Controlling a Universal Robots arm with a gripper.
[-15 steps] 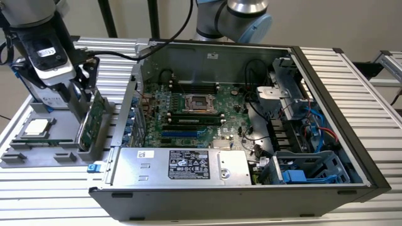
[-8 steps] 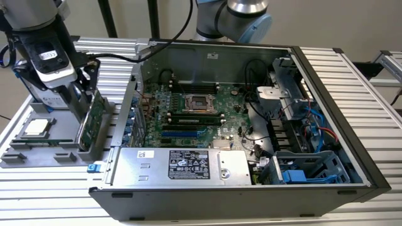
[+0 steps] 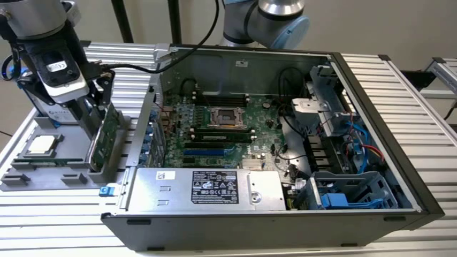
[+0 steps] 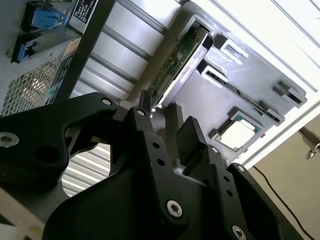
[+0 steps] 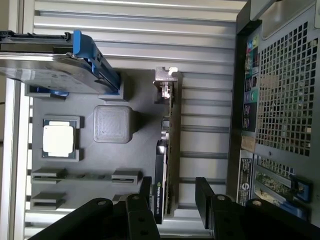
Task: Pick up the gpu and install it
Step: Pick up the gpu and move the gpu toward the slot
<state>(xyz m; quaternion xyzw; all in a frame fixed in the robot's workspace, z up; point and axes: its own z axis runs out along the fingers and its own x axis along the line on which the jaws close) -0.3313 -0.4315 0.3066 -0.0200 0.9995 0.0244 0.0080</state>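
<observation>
At the exterior view's left, on the grey tray (image 3: 43,179) beside the open computer case (image 3: 250,235), we see the gpu (image 3: 102,140) standing on edge in a slot, long axis running near to far. The gripper (image 5: 173,184) hangs over its nearer part, fingers (image 5: 145,192) apart, one either side of the card, not clamped. The card's silver bracket (image 5: 165,82) marks the far end, towards the hard drive (image 5: 50,70).
</observation>
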